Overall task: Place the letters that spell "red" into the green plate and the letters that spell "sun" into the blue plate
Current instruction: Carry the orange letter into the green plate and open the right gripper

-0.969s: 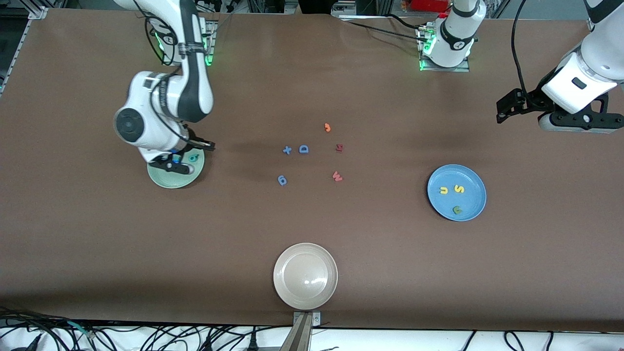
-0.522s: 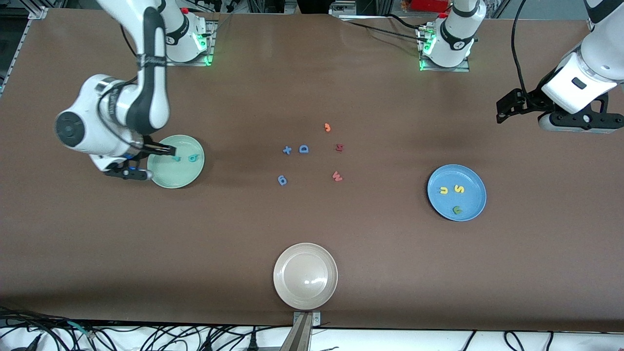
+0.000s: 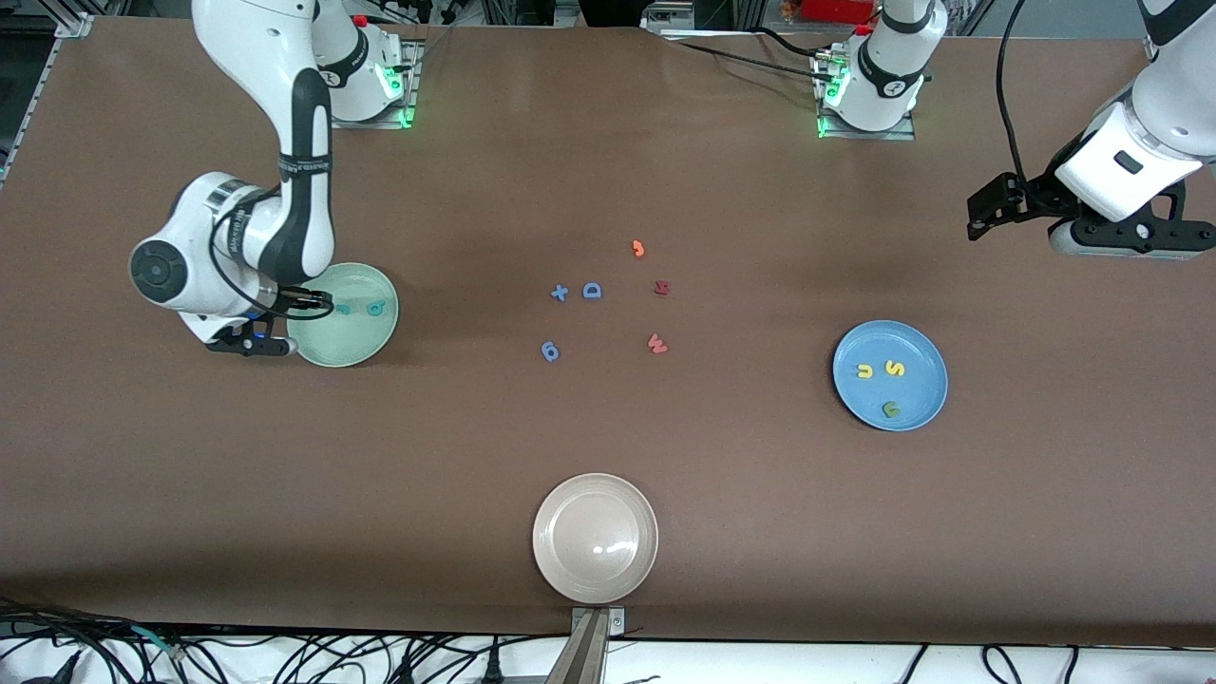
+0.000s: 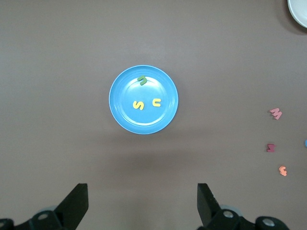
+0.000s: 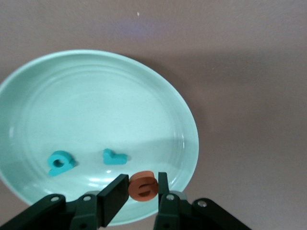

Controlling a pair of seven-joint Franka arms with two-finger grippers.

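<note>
The green plate [image 3: 361, 342] [image 5: 96, 105] lies toward the right arm's end of the table. A teal "d" [image 3: 378, 307] [image 5: 61, 163] and a teal "r" [image 3: 344, 308] [image 5: 114, 157] lie in it. My right gripper [image 3: 252, 342] [image 5: 142, 182] hangs over the plate's rim, shut on the orange "e" [image 5: 143, 186]. The blue plate [image 3: 921, 385] [image 4: 127, 86] holds a yellow "u" [image 3: 864, 370] [image 4: 157, 102], a yellow "s" [image 3: 894, 369] [image 4: 138, 105] and a green "n" [image 3: 890, 409] [image 4: 142, 80]. My left gripper [image 3: 1130, 242] [image 4: 142, 201] waits open, high over the table at the left arm's end.
Loose letters lie mid-table: a small orange one [image 3: 638, 249], two red ones [image 3: 661, 287] [image 3: 656, 344], a blue plus shape [image 3: 560, 293], a blue "D" [image 3: 592, 291] and a blue round letter [image 3: 550, 351]. A beige plate [image 3: 595, 494] sits nearest the front camera.
My right gripper swung from over the green plate's mid-table side across to its rim toward the right arm's end, still shut on the orange "e". The left arm has not moved.
</note>
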